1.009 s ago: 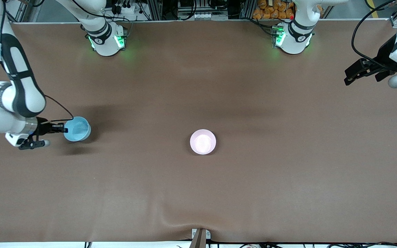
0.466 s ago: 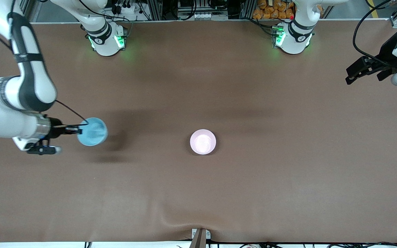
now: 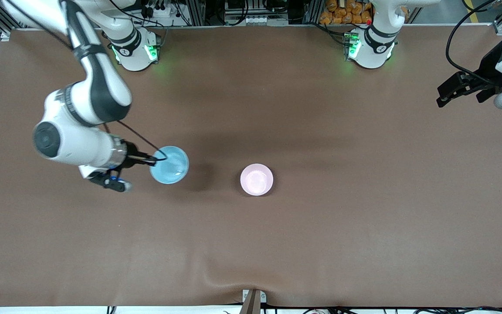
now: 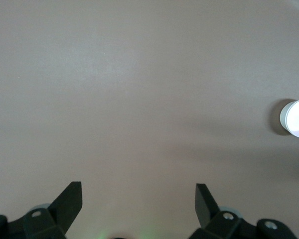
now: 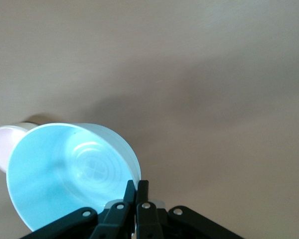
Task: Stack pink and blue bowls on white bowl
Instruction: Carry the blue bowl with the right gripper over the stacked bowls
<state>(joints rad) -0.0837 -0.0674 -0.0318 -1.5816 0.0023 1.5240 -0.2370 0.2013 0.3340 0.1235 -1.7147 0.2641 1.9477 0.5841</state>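
Observation:
My right gripper point(image 3: 153, 161) is shut on the rim of the light blue bowl point(image 3: 170, 165) and holds it above the table, beside the pale pink bowl point(image 3: 256, 179) toward the right arm's end. In the right wrist view the fingers point(image 5: 138, 185) pinch the blue bowl's point(image 5: 70, 174) wall, with the pink bowl point(image 5: 2, 142) just past it. The pink bowl stands at the table's middle. The white bowl does not show apart from it; I cannot tell whether it lies under the pink one. My left gripper point(image 3: 440, 98) waits open and empty over the left arm's end point(image 4: 138, 191).
The brown table cover point(image 3: 320, 240) has a wrinkle at its edge nearest the front camera. The two arm bases point(image 3: 135, 48) stand along the edge farthest from it. The pale bowl also shows in the left wrist view point(image 4: 297, 117).
My right gripper has carried the blue bowl from the right arm's end of the table toward the pink bowl at the middle. The left arm has barely moved.

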